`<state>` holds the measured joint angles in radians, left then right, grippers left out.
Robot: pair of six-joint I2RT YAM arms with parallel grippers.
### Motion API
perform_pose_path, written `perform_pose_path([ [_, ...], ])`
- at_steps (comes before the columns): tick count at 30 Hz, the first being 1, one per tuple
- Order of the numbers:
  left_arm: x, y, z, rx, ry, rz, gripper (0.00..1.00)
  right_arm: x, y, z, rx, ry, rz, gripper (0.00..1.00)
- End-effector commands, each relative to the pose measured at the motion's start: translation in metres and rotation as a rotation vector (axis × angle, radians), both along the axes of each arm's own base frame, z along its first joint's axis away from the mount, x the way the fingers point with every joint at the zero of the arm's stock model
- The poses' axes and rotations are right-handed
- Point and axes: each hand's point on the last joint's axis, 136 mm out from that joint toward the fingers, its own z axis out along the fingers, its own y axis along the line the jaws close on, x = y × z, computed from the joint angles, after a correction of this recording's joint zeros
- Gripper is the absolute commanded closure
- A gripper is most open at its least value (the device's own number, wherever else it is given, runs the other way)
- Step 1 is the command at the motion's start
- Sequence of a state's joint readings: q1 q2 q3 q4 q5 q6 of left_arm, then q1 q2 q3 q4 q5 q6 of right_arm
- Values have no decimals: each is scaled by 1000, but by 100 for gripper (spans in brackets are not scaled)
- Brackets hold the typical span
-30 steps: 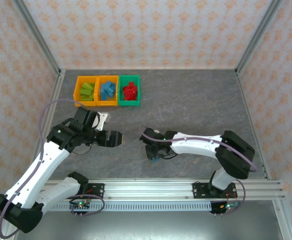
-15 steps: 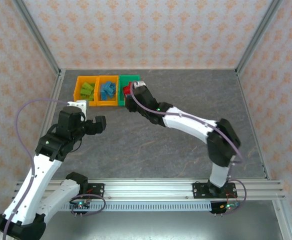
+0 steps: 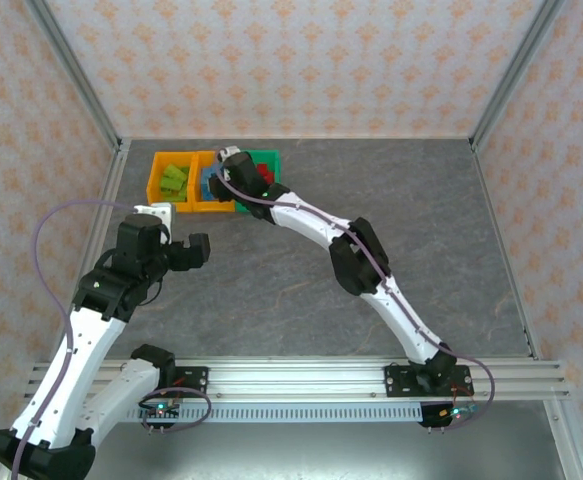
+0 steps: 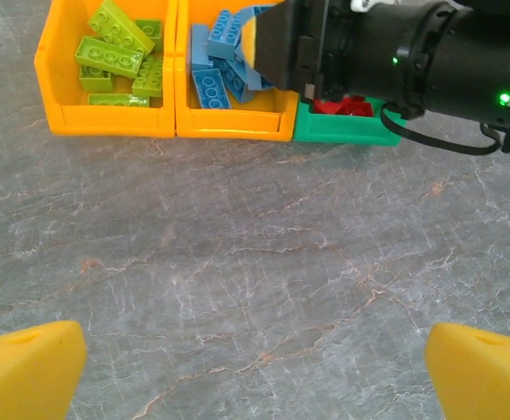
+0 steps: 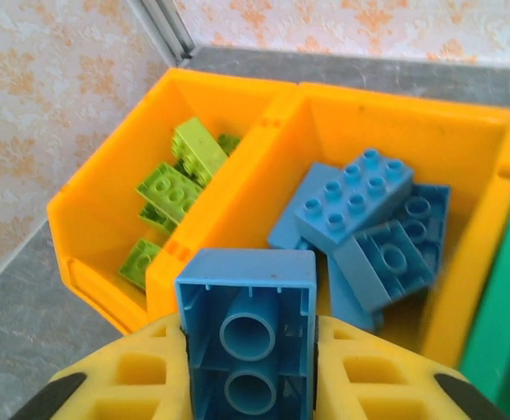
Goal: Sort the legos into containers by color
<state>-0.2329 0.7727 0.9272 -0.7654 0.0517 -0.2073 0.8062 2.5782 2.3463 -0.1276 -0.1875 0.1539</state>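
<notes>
My right gripper [image 3: 229,166] reaches out over the middle orange container [image 3: 211,207] and is shut on a light blue lego [image 5: 248,325], held hollow side toward the camera just above that bin's near rim [image 5: 163,271]. Several blue legos [image 5: 359,206] lie inside it. The left orange container [image 3: 155,185] holds lime green legos [image 4: 115,57]. The green container [image 3: 263,207] holds red legos [image 4: 342,107], partly hidden by the right wrist. My left gripper [image 3: 199,248] hangs open over bare table in front of the bins, its yellow fingertips [image 4: 27,367] wide apart and nothing between them.
The three bins stand in a row at the back left of the grey stone-patterned table [image 3: 401,200]. Aluminium posts [image 3: 76,85] and patterned walls close in the back and sides. The right arm [image 3: 356,255] stretches diagonally across the table's middle.
The right arm swung from the near middle of the table up to the bins with the blue lego. The left arm drew back to the left and its jaws opened wider.
</notes>
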Motion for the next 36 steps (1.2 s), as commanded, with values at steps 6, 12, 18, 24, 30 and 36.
perform_pose_path([
  [6, 3, 0, 1, 11, -14, -14, 0, 10, 8, 15, -45, -56, 13, 44],
  [12, 5, 7, -3, 39, 8, 25, 0, -14, -3, 67, -41, -53, 76, 40],
  [18, 26, 16, 1, -36, -11, 184, 0, -72, -69, 126, 22, -115, 51, 36],
  [24, 51, 42, -15, 28, -171, 337, 0, -139, -192, 135, -99, -164, -125, 31],
  [30, 58, 70, -35, 265, -249, 397, 0, -197, -358, 147, -149, -354, -567, 20],
  [36, 77, 68, -66, 341, -285, 338, 0, -213, -505, 84, -343, -392, -1064, 4],
])
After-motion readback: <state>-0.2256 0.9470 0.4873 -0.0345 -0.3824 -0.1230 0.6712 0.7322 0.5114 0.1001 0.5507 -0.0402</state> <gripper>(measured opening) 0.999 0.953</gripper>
